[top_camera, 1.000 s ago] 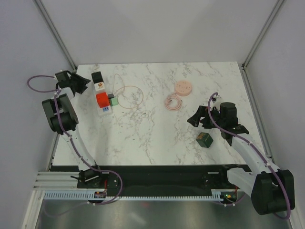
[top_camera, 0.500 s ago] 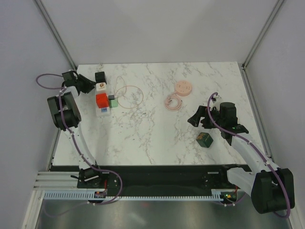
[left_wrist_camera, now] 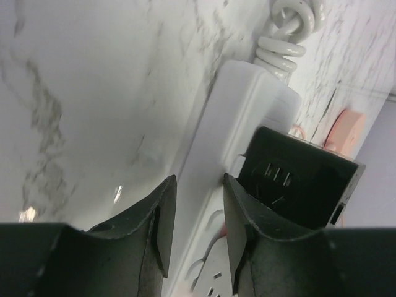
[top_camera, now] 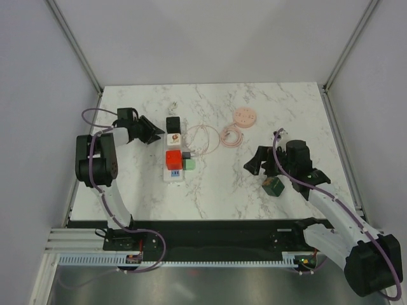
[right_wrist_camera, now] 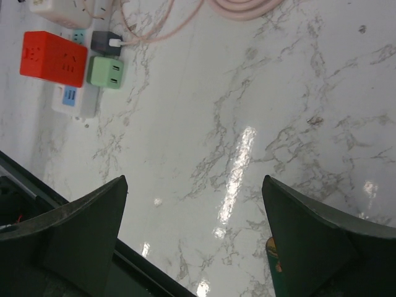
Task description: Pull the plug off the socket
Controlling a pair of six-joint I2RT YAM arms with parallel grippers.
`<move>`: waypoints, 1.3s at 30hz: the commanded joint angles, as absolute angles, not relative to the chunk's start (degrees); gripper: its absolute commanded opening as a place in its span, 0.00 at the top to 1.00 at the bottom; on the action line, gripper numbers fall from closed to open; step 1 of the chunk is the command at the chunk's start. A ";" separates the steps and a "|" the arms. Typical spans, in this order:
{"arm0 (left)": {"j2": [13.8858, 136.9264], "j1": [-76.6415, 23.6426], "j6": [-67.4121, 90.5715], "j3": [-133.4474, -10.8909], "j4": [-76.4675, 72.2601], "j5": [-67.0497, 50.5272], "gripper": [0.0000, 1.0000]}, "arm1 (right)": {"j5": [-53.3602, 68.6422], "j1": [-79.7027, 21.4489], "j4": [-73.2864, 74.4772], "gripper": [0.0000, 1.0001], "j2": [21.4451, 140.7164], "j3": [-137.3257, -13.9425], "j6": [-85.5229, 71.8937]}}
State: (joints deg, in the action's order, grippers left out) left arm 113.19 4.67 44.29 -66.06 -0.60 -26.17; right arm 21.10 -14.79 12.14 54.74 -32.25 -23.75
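The socket [top_camera: 173, 176] is a long white power strip left of the table's middle. It carries a black plug [top_camera: 172, 122], a white plug [top_camera: 173, 135], a red plug [top_camera: 172, 157], a green plug [top_camera: 189, 164] and a small dark plug [top_camera: 186, 154] with a thin pink cable. My left gripper [top_camera: 154, 134] is at the strip's left edge near its far end. In the left wrist view its jaws [left_wrist_camera: 195, 235] are partly open at the strip's long edge [left_wrist_camera: 247, 93], beside the black plug [left_wrist_camera: 297, 185]. My right gripper [top_camera: 256, 161] is wide open and empty [right_wrist_camera: 195, 210], well to the right of the strip [right_wrist_camera: 75, 102].
A round pink disc [top_camera: 244, 117] with a coiled pink cable [top_camera: 230, 135] lies at the back middle. A small green box [top_camera: 273, 185] sits just under my right gripper and shows at its right finger [right_wrist_camera: 272, 253]. The table's front edge is near.
My left gripper reached the strip, and the strip with all its plugs has slid right and toward the front. My right gripper shifted slightly left and nearer the green box.
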 commanded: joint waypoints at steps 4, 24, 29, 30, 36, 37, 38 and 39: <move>99.36 8.61 44.30 -64.96 15.19 -23.03 0.50 | 16.71 -22.66 12.39 0.02 51.68 -31.91 -30.40; 60.55 2.81 38.06 -37.89 21.01 -18.01 0.57 | -14.82 -58.69 12.47 0.02 81.81 -55.17 -40.96; 64.42 2.38 41.65 -32.80 14.62 -26.52 0.74 | -19.94 -61.26 14.94 0.02 91.29 -67.31 -41.92; 64.51 2.29 43.84 -31.65 13.02 -27.33 0.78 | -21.00 -61.69 15.46 0.02 92.45 -68.80 -43.23; 64.07 1.23 47.46 -26.19 5.02 -27.60 0.97 | -28.30 -63.10 20.30 0.02 101.68 -79.97 -45.79; 64.25 1.14 47.63 -25.93 4.49 -27.68 0.98 | -28.56 -63.19 21.26 0.02 102.65 -82.33 -45.88; 65.03 0.97 48.16 -25.58 4.13 -28.21 0.98 | -28.74 -63.19 21.79 0.02 104.57 -83.48 -45.79; 65.39 0.79 48.43 -25.49 2.91 -28.56 0.98 | -28.65 -63.19 22.58 0.02 105.46 -85.50 -45.79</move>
State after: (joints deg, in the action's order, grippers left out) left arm 64.69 1.21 45.54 -25.71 10.02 -26.17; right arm -24.51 -62.70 18.76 102.98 -79.88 -44.45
